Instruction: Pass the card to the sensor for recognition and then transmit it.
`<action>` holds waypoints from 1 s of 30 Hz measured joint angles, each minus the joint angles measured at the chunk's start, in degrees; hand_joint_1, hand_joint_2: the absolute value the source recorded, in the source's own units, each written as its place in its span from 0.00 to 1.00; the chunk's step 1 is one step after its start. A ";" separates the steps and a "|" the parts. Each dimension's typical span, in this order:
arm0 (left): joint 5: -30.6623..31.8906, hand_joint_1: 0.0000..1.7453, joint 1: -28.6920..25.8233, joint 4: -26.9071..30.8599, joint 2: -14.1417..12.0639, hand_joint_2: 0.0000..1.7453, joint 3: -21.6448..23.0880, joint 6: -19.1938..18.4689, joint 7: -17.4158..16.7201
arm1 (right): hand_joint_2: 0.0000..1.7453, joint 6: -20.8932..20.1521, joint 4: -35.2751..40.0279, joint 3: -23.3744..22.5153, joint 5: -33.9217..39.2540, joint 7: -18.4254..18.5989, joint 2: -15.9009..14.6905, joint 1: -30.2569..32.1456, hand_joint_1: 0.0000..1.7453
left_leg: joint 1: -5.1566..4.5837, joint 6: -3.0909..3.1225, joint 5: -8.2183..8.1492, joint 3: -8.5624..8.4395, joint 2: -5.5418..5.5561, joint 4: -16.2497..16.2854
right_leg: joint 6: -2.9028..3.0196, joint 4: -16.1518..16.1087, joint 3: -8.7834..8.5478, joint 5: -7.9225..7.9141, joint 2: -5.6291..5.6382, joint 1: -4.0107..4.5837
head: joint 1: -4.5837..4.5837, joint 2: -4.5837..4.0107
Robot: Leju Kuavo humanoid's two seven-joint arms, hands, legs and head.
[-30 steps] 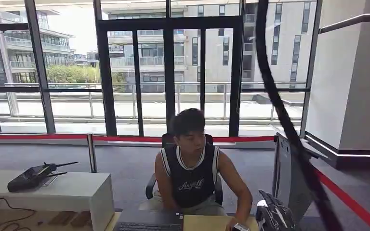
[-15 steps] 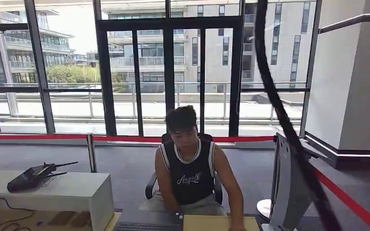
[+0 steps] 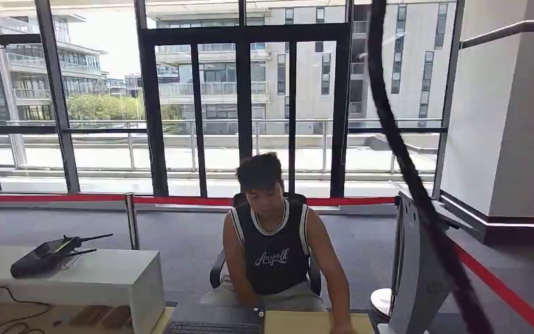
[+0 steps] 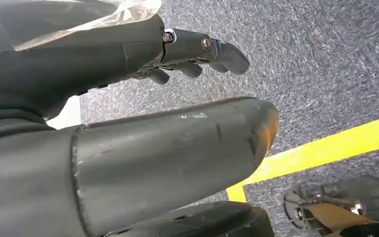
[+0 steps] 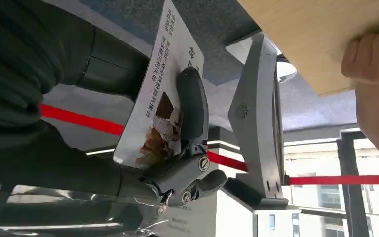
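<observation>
In the right wrist view my right hand (image 5: 185, 153) grips a white card (image 5: 160, 94) printed with text and a picture; one dark finger lies across its face. The card is held close beside the grey upright sensor stand (image 5: 254, 118), apart from it. That sensor (image 3: 414, 271) stands at the lower right of the head view, next to the wooden table (image 3: 306, 323). A person (image 3: 271, 243) sits behind the table, and one of their hands (image 5: 375, 84) rests on the table's edge. My left hand (image 4: 153, 128) hangs over grey carpet, fingers apart, holding nothing.
A dark keyboard (image 3: 212, 325) lies on the table in front of the person. A white bench (image 3: 104, 278) at the left carries a black device (image 3: 45, 256). Red barrier tape (image 3: 181, 200) runs behind. A black cable (image 3: 403, 160) crosses the head view. A yellow floor line (image 4: 325, 148) lies below my left hand.
My right hand, seen a second ago at the head view's lower edge beside the person's hand, has dropped out of that view. The person has bowed their head.
</observation>
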State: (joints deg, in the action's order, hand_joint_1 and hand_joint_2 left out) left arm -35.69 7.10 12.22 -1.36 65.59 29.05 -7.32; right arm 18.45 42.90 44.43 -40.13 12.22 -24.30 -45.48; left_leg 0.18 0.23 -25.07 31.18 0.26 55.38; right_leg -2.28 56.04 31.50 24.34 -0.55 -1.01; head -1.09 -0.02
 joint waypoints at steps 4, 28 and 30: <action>0.04 0.00 0.00 0.00 0.00 0.00 0.00 0.00 0.02 | 1.00 0.28 -1.57 -0.04 0.35 -1.07 0.55 0.23 1.00 | 0.00 0.00 0.00 0.00 0.00 0.00 | 0.00 0.00 0.00 0.00 0.00 0.00 | -0.02 0.00; -0.48 0.00 0.00 0.00 0.02 0.00 0.00 1.03 -0.96 | 1.00 1.27 -10.38 -0.59 3.19 -2.53 3.98 5.15 1.00 | 0.00 0.00 0.00 0.00 0.00 0.00 | 0.00 -0.01 0.00 0.00 0.00 0.00 | -0.02 0.00; -0.48 0.00 0.00 0.00 0.02 0.00 0.00 1.03 -0.87 | 1.00 1.55 -10.77 -0.87 3.34 -2.56 4.09 5.53 1.00 | 0.00 0.00 0.00 0.00 0.00 0.00 | 0.00 -0.01 0.01 0.00 0.00 0.00 | -0.02 0.00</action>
State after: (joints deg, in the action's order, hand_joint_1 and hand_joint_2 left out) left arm -36.17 7.10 12.22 -1.33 65.59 30.08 -8.20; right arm 20.00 32.13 43.56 -36.79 9.66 -20.22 -39.95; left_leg 0.18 0.23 -25.08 31.18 0.26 55.38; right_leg -2.28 56.03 31.50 24.35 -0.55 -1.01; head -1.11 -0.02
